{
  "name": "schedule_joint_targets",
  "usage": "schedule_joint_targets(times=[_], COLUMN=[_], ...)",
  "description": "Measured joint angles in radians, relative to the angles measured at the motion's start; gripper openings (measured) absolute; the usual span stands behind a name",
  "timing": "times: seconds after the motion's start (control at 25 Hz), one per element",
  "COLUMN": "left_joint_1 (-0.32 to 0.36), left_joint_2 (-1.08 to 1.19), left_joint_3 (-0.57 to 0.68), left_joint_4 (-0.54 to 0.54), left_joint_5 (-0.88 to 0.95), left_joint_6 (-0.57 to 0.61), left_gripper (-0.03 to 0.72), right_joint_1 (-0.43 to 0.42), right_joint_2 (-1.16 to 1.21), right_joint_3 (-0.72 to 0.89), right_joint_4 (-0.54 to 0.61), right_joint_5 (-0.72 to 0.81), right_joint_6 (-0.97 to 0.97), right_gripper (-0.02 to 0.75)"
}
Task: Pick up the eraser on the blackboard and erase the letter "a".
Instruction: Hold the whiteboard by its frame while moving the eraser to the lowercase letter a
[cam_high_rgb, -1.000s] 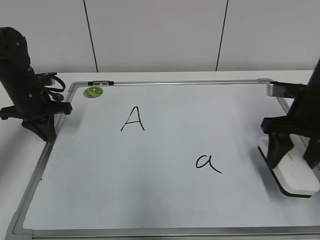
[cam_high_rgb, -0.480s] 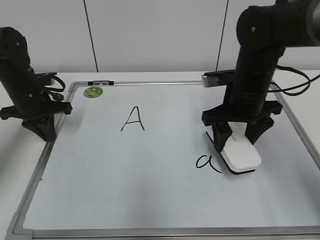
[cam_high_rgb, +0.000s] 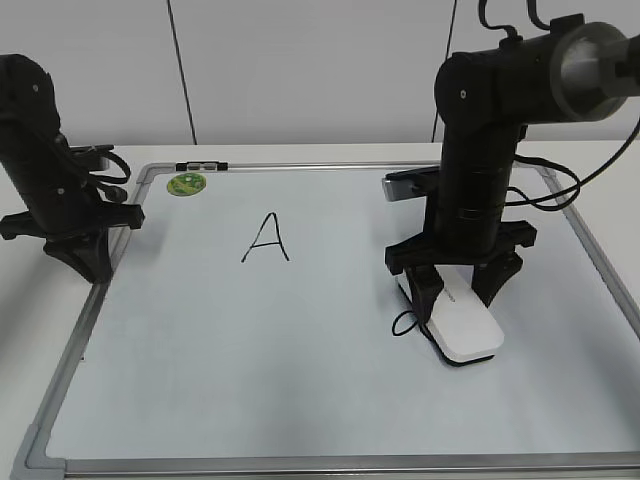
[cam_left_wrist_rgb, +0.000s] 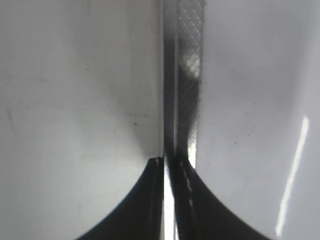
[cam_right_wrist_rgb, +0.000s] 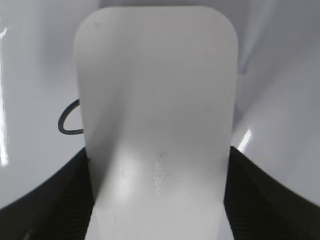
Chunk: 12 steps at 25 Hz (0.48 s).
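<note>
Erase step in hand, pick-up looks done. Nearest the camera: the eraser (cam_high_rgb: 459, 325) lies flat on the blackboard (cam_high_rgb: 300, 420), right of centre, clamped from both sides by the right gripper (cam_high_rgb: 455, 288), which is grasping it across its width. Right wrist view agrees: dark fingers hug both long edges of the eraser (cam_right_wrist_rgb: 156, 115), white top face filling the frame.

The letter "a" (cam_high_rgb: 405, 323) is mostly under the eraser. Only a small dark loop shows at the eraser's left edge, touching it; in the right wrist view the same curl (cam_right_wrist_rgb: 69, 120) peeks out on the left. So the wipe is partway, ink remains on the left.

Next move, as a judgement: keep the pad pressed flat and slide it left over the leftover loop, maybe rub back and forth, without tilting the eraser or losing grip.

Farther back: capital "A" (cam_high_rgb: 266, 238) sits well apart to the left, untouched. Left gripper (cam_high_rgb: 88, 262) is parked at the board's left frame edge; left wrist view shows its jaws closed together, holding nothing. Green magnet (cam_high_rgb: 186, 184) at the far top-left corner.
</note>
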Motion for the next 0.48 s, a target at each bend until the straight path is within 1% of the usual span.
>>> schedule_joint_targets(times=[0.48], left_joint_1=[0.0], left_joint_2=[0.0], left_joint_3=[0.0], left_joint_4=[-0.002], left_joint_5=[0.0], left_joint_6=[0.0], left_gripper=[0.027], right_joint_1=[0.012], right_joint_2=[0.023], right_joint_3=[-0.006], right_joint_4=[0.009], right_joint_5=[-0.043], right_joint_6=[0.01], right_gripper=[0.523])
